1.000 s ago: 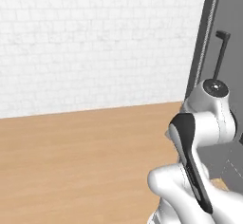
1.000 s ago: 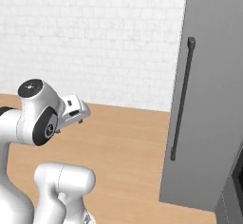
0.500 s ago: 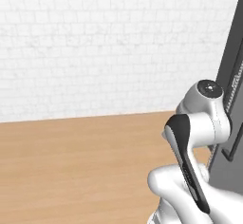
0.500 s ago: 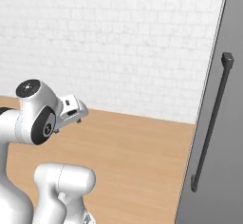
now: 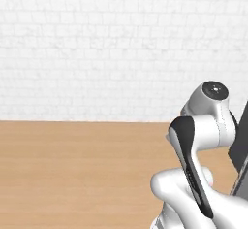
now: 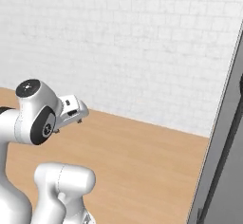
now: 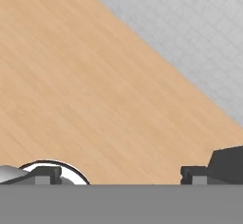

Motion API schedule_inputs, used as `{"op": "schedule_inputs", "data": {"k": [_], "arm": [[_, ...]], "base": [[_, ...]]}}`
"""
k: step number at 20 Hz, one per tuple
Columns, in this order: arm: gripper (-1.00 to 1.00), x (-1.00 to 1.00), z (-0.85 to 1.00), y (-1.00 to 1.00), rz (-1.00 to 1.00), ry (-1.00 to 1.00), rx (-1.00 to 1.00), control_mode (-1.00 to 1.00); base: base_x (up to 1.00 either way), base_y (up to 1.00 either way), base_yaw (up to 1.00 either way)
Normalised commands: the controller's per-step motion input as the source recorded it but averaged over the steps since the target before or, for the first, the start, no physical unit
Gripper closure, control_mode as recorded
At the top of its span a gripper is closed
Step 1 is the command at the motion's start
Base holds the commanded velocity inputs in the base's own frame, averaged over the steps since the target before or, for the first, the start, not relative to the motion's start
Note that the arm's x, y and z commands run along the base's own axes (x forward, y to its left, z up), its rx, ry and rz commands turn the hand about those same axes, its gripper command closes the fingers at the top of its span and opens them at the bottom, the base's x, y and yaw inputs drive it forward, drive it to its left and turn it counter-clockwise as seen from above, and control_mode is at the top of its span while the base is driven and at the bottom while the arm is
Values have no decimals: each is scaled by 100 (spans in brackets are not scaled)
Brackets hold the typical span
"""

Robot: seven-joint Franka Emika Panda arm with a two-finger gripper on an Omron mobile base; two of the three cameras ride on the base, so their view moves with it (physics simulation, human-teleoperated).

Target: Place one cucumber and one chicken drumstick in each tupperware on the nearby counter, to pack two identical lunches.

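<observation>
Left base view: the arm (image 5: 203, 140) rises from the lower right, folded on itself, with a dark-sided link slanting up and left to a rounded white joint topped by a dark cap. Behind it a light wooden surface (image 5: 72, 170) runs left to right, its long axis parallel to the white brick wall (image 5: 97, 48) at the far side. This surface is the floor, not the counter. A dark panel (image 5: 240, 150) shows at the right edge, just behind the joint.

Right base view: the arm stands at the lower left, its capped joint uppermost. From that joint the white hand (image 6: 70, 110) reaches right and slightly away from the camera, roughly level, above the wood. A tall grey door (image 6: 223, 161) fills the right edge, leaning in the picture, with a dark bar handle (image 6: 228, 142) along it.

Hand view: the gripper (image 7: 118, 176) looks down on the wood, whose grain runs diagonally, with the wall across the upper right corner. The two dark fingertips (image 7: 45, 174) stand far apart at the bottom of the view, so the claw is spread wide, with nothing between the jaws and nothing held. Neither tupperware, cucumber nor drumstick can be located from these views.
</observation>
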Motion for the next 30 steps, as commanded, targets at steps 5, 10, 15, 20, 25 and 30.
{"op": "schedule_inputs", "data": {"k": [5, 10, 15, 20, 25, 30], "arm": [[-100, 0, 0, 0, 0, 0, 0, 100], [-100, 0, 0, 0, 0, 0, 0, 100], [-100, 0, 0, 0, 0, 0, 0, 100], [-100, 0, 0, 0, 0, 0, 0, 100], [-100, 0, 0, 0, 0, 0, 0, 100], [-100, 0, 0, 0, 0, 0, 0, 100]], "base": [[100, 1, 14], [100, 15, -1], [100, 12, -32], [31, 30, -83], [22, 40, -84], [21, 34, -81]]}}
